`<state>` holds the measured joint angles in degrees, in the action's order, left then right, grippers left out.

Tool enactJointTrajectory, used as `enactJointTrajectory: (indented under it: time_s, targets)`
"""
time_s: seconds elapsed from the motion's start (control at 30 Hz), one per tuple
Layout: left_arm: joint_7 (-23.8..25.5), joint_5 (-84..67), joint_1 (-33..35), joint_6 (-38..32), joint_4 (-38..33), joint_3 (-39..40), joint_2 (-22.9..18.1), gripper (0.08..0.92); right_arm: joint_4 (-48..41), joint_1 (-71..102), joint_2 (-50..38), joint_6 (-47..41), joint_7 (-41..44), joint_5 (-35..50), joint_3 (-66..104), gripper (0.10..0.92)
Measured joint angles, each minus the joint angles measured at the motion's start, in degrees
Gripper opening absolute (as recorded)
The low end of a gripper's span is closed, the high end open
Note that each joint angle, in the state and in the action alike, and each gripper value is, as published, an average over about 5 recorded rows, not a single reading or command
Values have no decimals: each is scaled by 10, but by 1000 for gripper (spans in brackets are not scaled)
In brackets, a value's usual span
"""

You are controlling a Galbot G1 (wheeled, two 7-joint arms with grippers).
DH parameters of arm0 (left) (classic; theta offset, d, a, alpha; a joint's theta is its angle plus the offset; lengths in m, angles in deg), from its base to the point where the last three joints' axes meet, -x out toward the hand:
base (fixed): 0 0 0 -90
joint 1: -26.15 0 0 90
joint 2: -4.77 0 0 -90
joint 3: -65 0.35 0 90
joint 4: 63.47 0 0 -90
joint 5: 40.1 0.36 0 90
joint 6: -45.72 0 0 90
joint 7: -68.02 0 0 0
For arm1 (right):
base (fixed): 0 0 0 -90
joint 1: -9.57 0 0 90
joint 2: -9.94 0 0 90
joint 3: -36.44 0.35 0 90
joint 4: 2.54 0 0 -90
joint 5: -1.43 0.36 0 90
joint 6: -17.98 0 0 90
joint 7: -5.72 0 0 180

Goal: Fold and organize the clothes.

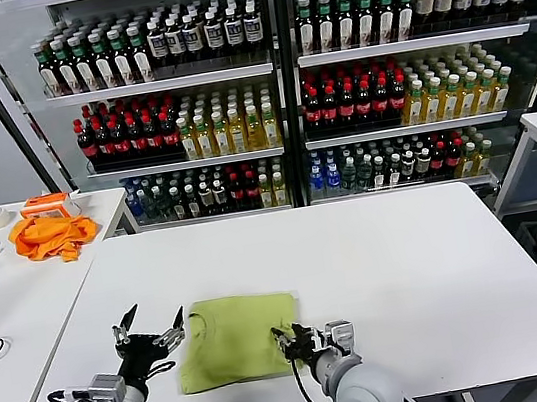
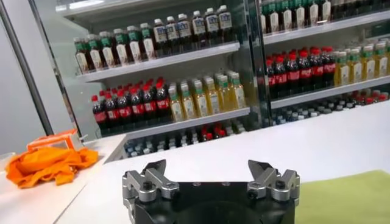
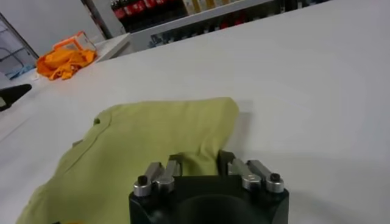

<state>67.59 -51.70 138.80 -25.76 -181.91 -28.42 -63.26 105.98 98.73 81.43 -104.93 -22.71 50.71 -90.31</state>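
The right gripper (image 1: pixel 291 340) is closing on the folded T-shirt's (image 1: pixel 237 339) right edge; the left gripper (image 1: pixel 150 332) hovers released beside its left edge. No writing is readable.

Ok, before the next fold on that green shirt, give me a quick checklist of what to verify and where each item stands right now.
1. T-shirt lying flat on the white table, partly folded: ok.
2. Left gripper open, beside the shirt's collar edge and holding nothing: ok.
3. Right gripper at the shirt's near right edge; whether it grips fabric: cannot tell.
4. Bare table beyond the shirt for the fold: ok.
5. Orange cloth away on the side table, out of the way: ok.
6. Printed graphic side facing down: cannot tell.
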Motion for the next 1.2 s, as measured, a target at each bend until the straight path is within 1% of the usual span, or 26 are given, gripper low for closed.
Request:
enactJointTrajectory:
  time_s: [0.07, 0.23, 0.37, 0.6, 0.83, 1.03, 1.2]
  targets:
    - [-1, 0, 1, -1, 1, 0, -2, 823, -2, -1, 2, 0, -2, 3, 0, 344]
    - [-5, 0, 3, -6, 4, 1, -3, 823, -1, -1, 8, 1, -4, 5, 3, 206]
    - [-6, 0, 2, -8, 6, 1, -2, 823, 5, -4, 7, 3, -3, 3, 11, 126]
    - [-6, 0, 0, -13, 10, 5, -2, 823, 27, -15, -7, -1, 1, -5, 42, 118]
    - [-6, 6, -7, -20, 18, 13, -6, 823, 44, -2, -45, -3, 25, -19, 97, 118]
    - [-5, 17, -14, -30, 29, 24, -11, 823, 44, 23, -87, -3, 69, -32, 147, 118]
    - [-5, 25, -17, -37, 35, 34, -16, 823, 31, 30, -122, -3, 130, -46, 174, 118]
